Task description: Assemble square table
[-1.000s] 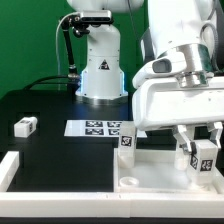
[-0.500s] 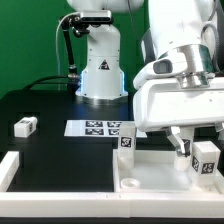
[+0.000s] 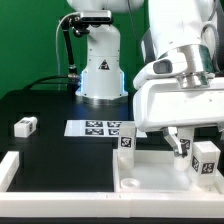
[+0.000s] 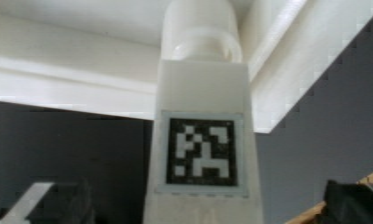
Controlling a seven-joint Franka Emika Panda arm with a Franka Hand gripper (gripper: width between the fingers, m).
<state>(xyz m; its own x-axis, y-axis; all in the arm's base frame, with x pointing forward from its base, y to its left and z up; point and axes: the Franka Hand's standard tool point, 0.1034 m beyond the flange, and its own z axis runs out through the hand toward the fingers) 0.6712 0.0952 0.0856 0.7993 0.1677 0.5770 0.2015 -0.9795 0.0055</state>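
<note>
Two-finger gripper [image 4: 201, 203] wide open, holding nothing. Dark fingertips [image 4: 44, 200] flank short white tagged leg [image 4: 204, 120], with clear gap on both sides and no contact. Same leg [image 3: 205, 158] upright on large white square plastic panel with recessed face [image 3: 160, 180], at corner on exterior view's right. Second tagged leg [image 3: 127, 140] upright at panel corner toward exterior view's left, just beside marker board [image 3: 98, 128]. Third white leg [image 3: 25, 126] lying on black table [image 3: 50, 150], well apart from panel.
</note>
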